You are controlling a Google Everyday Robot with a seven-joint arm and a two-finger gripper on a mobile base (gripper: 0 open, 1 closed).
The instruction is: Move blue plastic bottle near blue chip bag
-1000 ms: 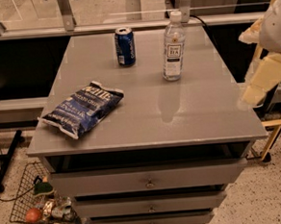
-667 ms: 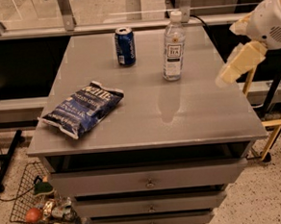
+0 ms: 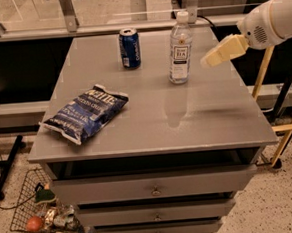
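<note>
The blue plastic bottle (image 3: 180,48) stands upright at the back right of the grey cabinet top (image 3: 186,115); it is clear with a white cap and white label. The blue chip bag (image 3: 85,112) lies flat at the front left, well apart from the bottle. My gripper (image 3: 208,60) reaches in from the right on a white arm, held above the top. Its cream tip is just right of the bottle, apart from it, and holds nothing.
A blue soda can (image 3: 129,48) stands at the back, left of the bottle. The cabinet has drawers (image 3: 153,188) below. A wire basket (image 3: 35,211) with clutter sits on the floor at the lower left. A wooden frame (image 3: 287,123) stands right of the cabinet.
My gripper has moved left and up from beyond the right edge of the cabinet top toward the bottle. The bottle, can and bag have not moved.
</note>
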